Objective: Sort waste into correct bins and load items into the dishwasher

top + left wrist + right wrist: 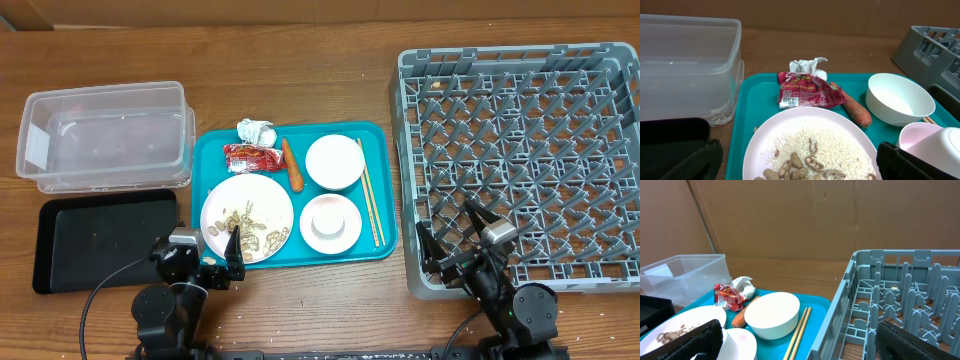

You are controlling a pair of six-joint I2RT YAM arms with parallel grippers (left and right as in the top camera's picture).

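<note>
On the teal tray (pixel 382 150) sit a plate (pixel 247 217) with rice and beige scraps (pixel 810 155), a crumpled paper ball (pixel 256 131), a red wrapper (pixel 252 157), a carrot (pixel 291 165), a white bowl (pixel 334 161), a second bowl (pixel 331 222) with what looks like a small cup in it, and chopsticks (pixel 369 205). My left gripper (pixel 203 252) hangs open at the plate's near edge, holding nothing. My right gripper (pixel 452 235) stands open over the grey dish rack's (pixel 530 150) near-left corner, also holding nothing.
A clear plastic tub (pixel 105 135) stands at the back left. A flat black tray (pixel 105 240) lies in front of it, just left of my left gripper. The rack's upright pegs fill the right side. A cardboard wall runs along the back.
</note>
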